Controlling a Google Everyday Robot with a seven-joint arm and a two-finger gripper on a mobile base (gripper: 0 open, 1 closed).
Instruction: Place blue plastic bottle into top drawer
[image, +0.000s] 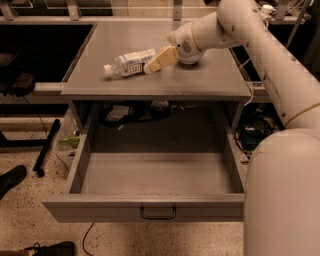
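The blue plastic bottle (127, 63) lies on its side on the grey tabletop (150, 80), white cap pointing left. My gripper (160, 59) reaches in from the right and sits at the bottle's right end, touching or overlapping it. The top drawer (150, 207) is pulled fully open below the tabletop, with its dark bar handle (157, 214) at the front centre.
A white rounded object (192, 60), perhaps a bowl, sits under my wrist on the tabletop. Dark clutter (120, 112) lies behind the drawer under the top. My white arm and body (282, 175) fill the right side. Shoes (12, 177) and a stand leg (45, 147) are on the floor at left.
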